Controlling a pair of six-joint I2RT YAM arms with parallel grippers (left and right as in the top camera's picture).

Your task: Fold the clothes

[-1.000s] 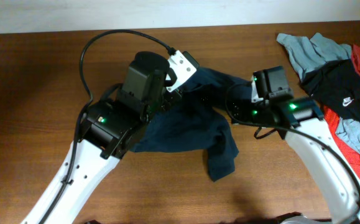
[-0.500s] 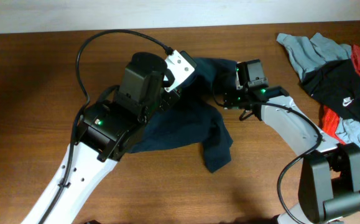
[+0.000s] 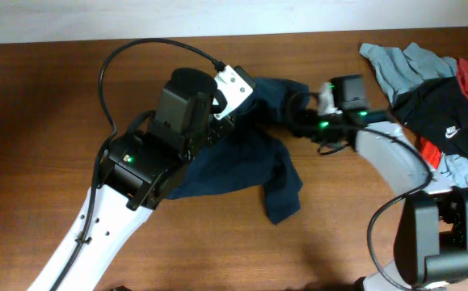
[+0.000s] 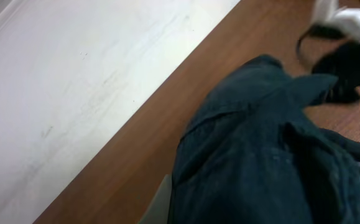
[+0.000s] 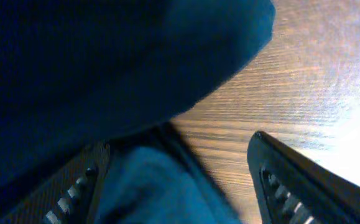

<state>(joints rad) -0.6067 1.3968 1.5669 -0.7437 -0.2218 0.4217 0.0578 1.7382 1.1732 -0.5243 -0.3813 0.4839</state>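
Could close on too thick a bunch. At the right gripper: open, jaws wide apart, a fold of the shorts lying between them, nothing clamped yet. Might catch two layers instead of one edge and lock a twist into the fold. Could also tug against the left gripper, closed tight on the upper part of the cloth and, as far as the hidden fingers allow judging, holding it bunched well above the surface. Would slide the whole garment, or strip it from that pinch, if pulled unevenly. Risks a knock between arms too, working this near each other and near the looping cable. Little danger of dragging in the black garment, well apart in the pile at the far right.

Lies crumpled mid-surface, between both arms: dark navy, matte, soft. Rises in a ridge toward the back edge, spreads out under the left arm, trails one leg down to a blunt end toward the front. Shows no waistband or button clearly. Not yet folded, nor even laid flat.
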